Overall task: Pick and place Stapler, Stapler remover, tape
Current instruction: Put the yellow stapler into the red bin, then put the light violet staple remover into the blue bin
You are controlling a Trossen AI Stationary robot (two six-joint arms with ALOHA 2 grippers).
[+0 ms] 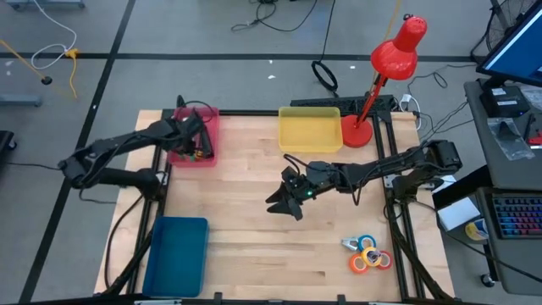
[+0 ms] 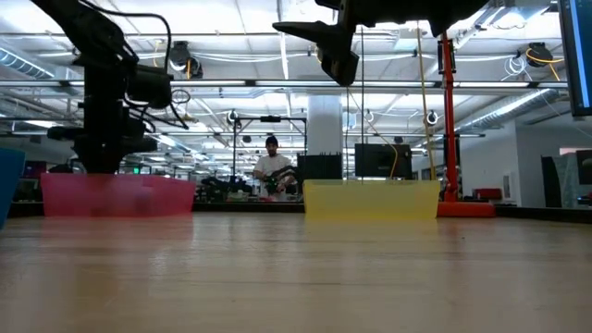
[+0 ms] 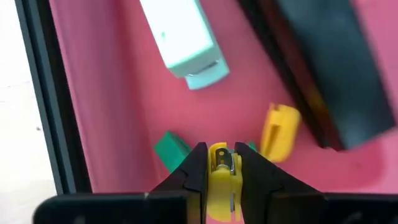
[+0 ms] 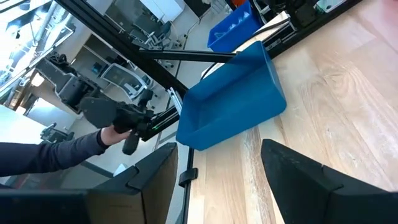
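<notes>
I have the left gripper (image 3: 217, 177) down inside the pink plastic tray (image 1: 209, 127) at the table's far left, its jaws drawn narrow on a small yellow staple remover (image 3: 222, 180). In the left wrist view a second yellow staple remover (image 3: 278, 130) lies just beside it on the tray floor, with green bits (image 3: 171, 147) near it, a white and pale-green stapler (image 3: 183, 37) farther off, and a long black stapler (image 3: 329, 68) along the other side. So I judge the staplers and removers are mostly gathered in this tray, and the piece in my left jaws is either just arriving or about to be let go; I cannot tell which.

My right gripper (image 1: 286, 200) hangs over the bare middle of the wooden table (image 1: 254, 254), well above the surface, jaws wide with nothing between them. The yellow plastic tray (image 1: 310, 130) at the far middle looks empty from above, and the blue plastic tray (image 1: 176, 254) at the near left too.

The coloured tape rolls (image 1: 369, 254), blue, orange, red and yellow rings, sit in a cluster on the table at the near right, not in any tray. That is what I reckon is left: the tape is untouched, and the right arm is the one nearest to it.
</notes>
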